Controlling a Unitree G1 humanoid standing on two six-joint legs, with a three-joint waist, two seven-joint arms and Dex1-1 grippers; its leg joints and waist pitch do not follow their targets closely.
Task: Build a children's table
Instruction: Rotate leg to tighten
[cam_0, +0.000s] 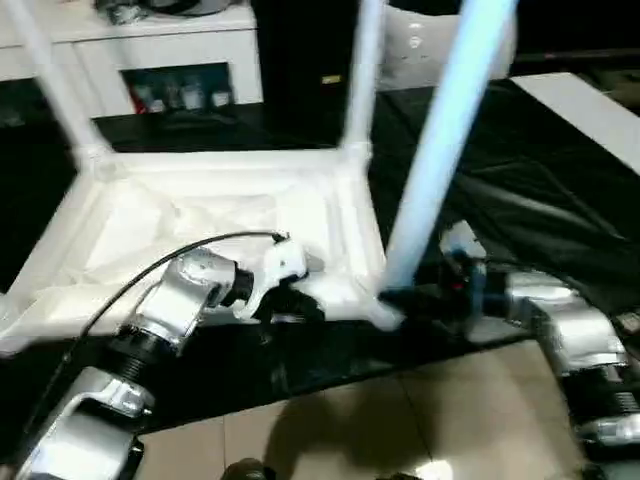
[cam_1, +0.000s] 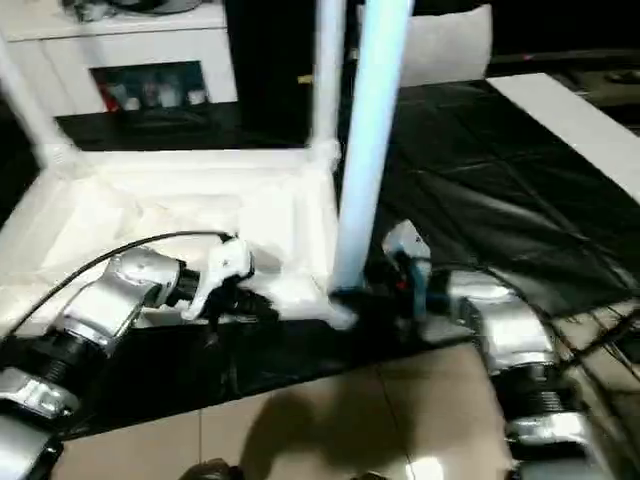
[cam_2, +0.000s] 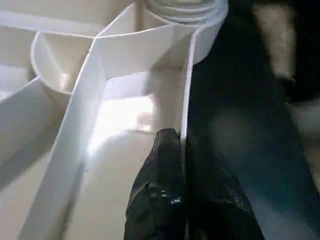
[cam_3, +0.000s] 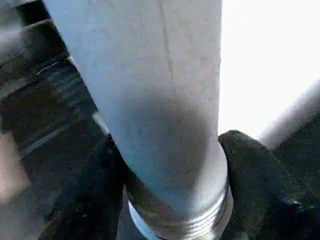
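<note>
My left fingers (cam_2: 167, 165) are pinching the tabletop (cam_0: 200, 230) rim shut at seven o'clock to steady it, while my right fingers (cam_3: 255, 175) are gripping the leg (cam_0: 440, 150) base, seating it in the five o'clock corner near the desk (cam_0: 560, 200) edge; open room at three o'clock.

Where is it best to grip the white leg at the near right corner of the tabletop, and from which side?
Grip the leg low, just above its threaded end, from the robot's right: the tube is widest there, and the tabletop lies on its other side.
</note>
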